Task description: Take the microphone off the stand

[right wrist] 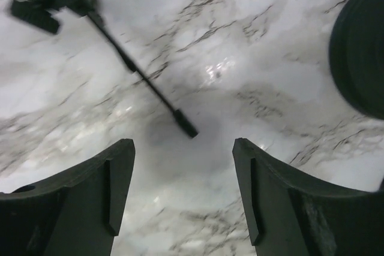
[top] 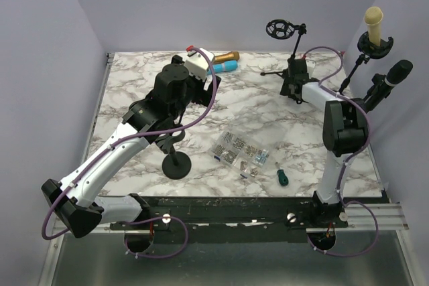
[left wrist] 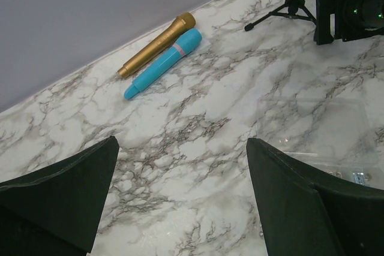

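Small black tripod stand (top: 397, 74): judged the next target. Recommend closing squarely on its body below the head so the stand (top: 373, 97) does not tip. Right gripper (right wrist: 182, 160) is spread and empty over the marble table (right wrist: 240, 4). The black microphone lies at its 3 o'clock, well apart.

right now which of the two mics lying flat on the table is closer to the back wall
The gold microphone. It lies farther back, and the blue microphone lies alongside it on the nearer side.
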Motion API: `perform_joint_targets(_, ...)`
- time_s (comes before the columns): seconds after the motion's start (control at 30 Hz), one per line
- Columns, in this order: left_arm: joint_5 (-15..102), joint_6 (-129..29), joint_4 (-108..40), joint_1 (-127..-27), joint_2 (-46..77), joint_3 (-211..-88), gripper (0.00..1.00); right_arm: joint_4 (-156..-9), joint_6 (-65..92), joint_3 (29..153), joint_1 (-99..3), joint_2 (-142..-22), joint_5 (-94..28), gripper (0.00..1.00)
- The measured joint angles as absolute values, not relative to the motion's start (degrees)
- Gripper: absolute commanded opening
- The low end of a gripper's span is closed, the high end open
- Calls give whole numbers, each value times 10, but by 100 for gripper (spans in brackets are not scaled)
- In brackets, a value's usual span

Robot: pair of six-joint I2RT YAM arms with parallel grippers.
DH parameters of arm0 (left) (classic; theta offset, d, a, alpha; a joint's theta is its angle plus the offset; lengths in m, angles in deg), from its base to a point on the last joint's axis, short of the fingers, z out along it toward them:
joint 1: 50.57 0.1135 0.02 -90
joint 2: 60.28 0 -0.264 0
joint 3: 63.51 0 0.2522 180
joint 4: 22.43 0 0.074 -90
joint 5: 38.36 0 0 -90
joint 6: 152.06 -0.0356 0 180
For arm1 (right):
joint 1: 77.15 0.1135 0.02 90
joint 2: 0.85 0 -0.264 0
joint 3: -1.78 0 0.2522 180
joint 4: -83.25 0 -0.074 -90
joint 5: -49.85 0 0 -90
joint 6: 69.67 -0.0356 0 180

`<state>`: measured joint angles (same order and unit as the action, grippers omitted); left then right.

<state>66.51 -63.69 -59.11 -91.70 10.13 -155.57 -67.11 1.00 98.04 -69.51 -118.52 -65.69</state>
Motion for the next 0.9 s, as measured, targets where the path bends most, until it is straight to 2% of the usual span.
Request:
perform_joint_targets(0.23, 664, -637, -592, -917, 101, -1556, 91, -724, -110, 920, -695, -1079, -533, 81)
perform_joint_targets(0.43, 664, -637, -593, -917, 101, -1556, 91, -789, -230, 911, -698, -1053, -497, 82)
perform_joint_targets(0.5, 663, -637, -593, -917, 101, -1556, 91, -803, -270, 911, -701, -1053, -497, 78)
perform_joint_targets(0.7, 664, -637, -595, -917, 101, -1556, 91, -825, -350, 919, -709, -1057, -518, 77)
perform_joint_targets(0.8, 664, -637, -595, -917, 101, -1556, 91, -839, -365, 940, -714, -1071, -527, 63)
perform_joint_targets(0.9, 663, -637, -595, -917, 101, -1556, 91, -851, -384, 956, -719, -1085, -527, 61)
